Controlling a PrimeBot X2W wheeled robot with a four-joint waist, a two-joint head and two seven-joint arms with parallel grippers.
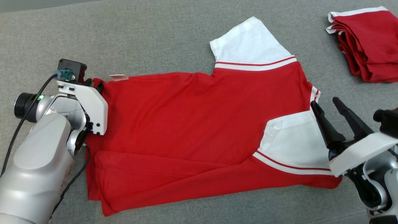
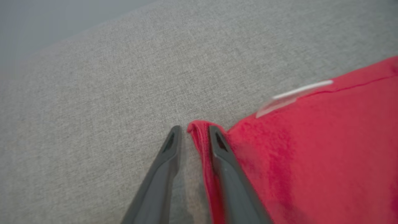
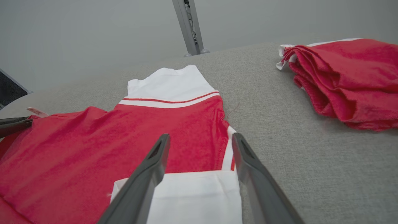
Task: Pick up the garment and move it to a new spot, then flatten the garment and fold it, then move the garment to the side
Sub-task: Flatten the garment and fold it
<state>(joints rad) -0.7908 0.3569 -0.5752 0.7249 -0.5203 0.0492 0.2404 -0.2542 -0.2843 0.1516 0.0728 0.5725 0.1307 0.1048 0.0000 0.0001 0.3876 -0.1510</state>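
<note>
- At the left edge of the head view, the left gripper (image 2: 194, 129) sits at the corner (image 2: 200, 137) of the red shirt (image 1: 192, 115). Its fingers are narrowly apart with the rolled edge between them, and by the look of it they are not yet pinching it.
- To do this well, I would get both layers of the corner deep between the fingers before lifting. The inner finger lies on the cloth and may catch only the top layer.
- Across the middle of the frame, the shirt lies spread on the grey surface (image 1: 155, 37). Its lower side is already folded in and a small label (image 1: 118, 77) shows at the upper hem.
- Toward the lower right, the right gripper (image 1: 325, 102) stands spread wide just beside the folded-in white sleeve (image 1: 295, 143), holding nothing. A matching grip there would keep the fold square.
- Up in the right corner, a pile of folded red clothes (image 1: 370, 40) lies well apart from the shirt. The grey surface is the only holder, and it bears the shirt and the pile.
</note>
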